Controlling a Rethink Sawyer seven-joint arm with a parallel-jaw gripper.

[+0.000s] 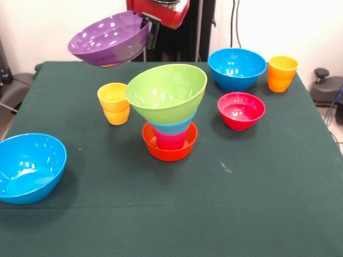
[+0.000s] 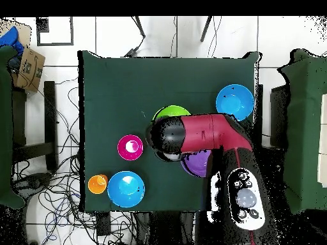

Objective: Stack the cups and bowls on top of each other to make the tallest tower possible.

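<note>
My gripper (image 1: 150,28) is shut on the rim of the large purple bowl (image 1: 110,38) and holds it tilted in the air, above and behind the tower. The tower (image 1: 170,115) stands mid-table: an orange bowl (image 1: 169,150) as base, a red-pink cup (image 1: 170,141), a light blue bowl (image 1: 172,128), and a tilted lime green bowl (image 1: 167,92) on top. A yellow cup (image 1: 114,103) stands just left of the tower. In the overhead view the arm (image 2: 204,134) hides most of the tower; the purple bowl (image 2: 195,164) and the green bowl (image 2: 169,113) peek out.
A blue bowl (image 1: 29,167) sits at the front left edge. Another blue bowl (image 1: 237,68), an orange cup (image 1: 282,73) and a small red bowl (image 1: 241,110) stand at the back right. Chairs and cables surround the table.
</note>
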